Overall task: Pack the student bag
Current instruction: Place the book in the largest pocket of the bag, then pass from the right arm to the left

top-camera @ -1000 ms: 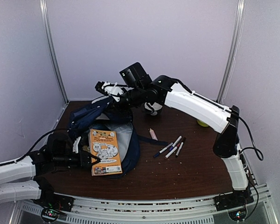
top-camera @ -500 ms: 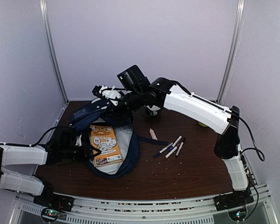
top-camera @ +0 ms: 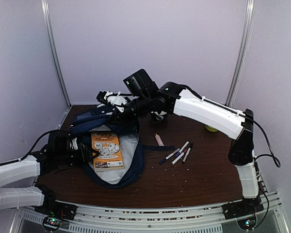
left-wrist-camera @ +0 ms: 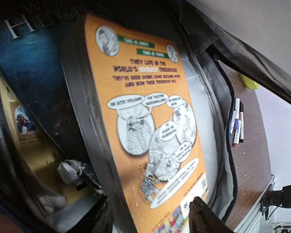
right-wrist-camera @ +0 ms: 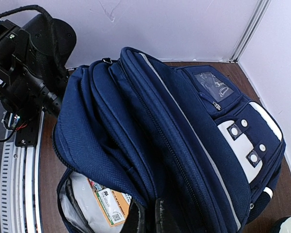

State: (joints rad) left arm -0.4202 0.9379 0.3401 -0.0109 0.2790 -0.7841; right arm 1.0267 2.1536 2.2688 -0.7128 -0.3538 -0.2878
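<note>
The student bag (top-camera: 121,167) lies open on the table, navy with pale lining (right-wrist-camera: 80,204). An orange comic-cover book (top-camera: 106,149) sits in its mouth, on top of a dark blue book (left-wrist-camera: 34,63). My left gripper (top-camera: 87,151) is at the bag's left opening. Its fingers stand apart, either side of the orange book's (left-wrist-camera: 150,121) near end, so the left gripper (left-wrist-camera: 150,221) is open. My right gripper (top-camera: 111,104) holds up the top flap. In the right wrist view, the right gripper (right-wrist-camera: 149,218) is shut on the navy fabric edge (right-wrist-camera: 150,145).
Several markers (top-camera: 177,154) and a pink stick (top-camera: 159,140) lie on the brown table to the right of the bag. A yellow-green object (top-camera: 211,128) sits far right. A black-and-white object (top-camera: 158,114) is behind the right arm. Walls stand close on three sides.
The orange book has slid up and deeper into the bag's mouth, pushed by my left gripper, whose fingers have spread apart. The right gripper still holds the flap up.
</note>
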